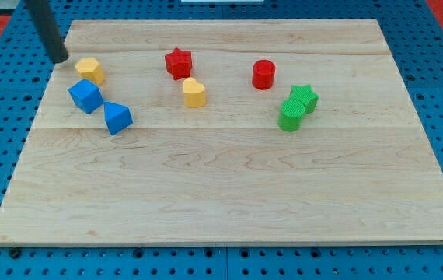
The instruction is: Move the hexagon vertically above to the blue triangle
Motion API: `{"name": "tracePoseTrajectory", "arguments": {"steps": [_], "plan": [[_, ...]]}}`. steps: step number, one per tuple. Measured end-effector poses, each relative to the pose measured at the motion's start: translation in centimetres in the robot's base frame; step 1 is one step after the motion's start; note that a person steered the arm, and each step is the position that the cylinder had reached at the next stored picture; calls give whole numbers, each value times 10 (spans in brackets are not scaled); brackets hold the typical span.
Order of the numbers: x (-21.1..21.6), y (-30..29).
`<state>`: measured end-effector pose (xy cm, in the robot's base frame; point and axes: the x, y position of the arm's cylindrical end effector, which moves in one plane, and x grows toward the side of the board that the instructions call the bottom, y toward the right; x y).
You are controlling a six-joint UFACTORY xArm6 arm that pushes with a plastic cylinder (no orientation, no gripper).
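The yellow hexagon (89,70) sits near the board's upper left, just above the blue cube (85,96). The blue triangle (117,117) lies right and below the cube, touching or nearly touching it. My tip (60,57) is at the board's left edge, up and to the left of the hexagon, a short gap away from it. The rod slants up to the view's top left.
A red star (178,62) and a yellow heart (194,92) lie at the upper middle. A red cylinder (263,74) stands further right, with a green star (305,97) and green cylinder (290,115) touching each other. The wooden board (229,202) rests on a blue pegboard.
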<state>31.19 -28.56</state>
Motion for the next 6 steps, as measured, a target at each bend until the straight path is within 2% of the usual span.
{"name": "tracePoseTrajectory", "arguments": {"steps": [1, 4, 6], "plan": [[32, 11], [21, 26], [36, 94]]}}
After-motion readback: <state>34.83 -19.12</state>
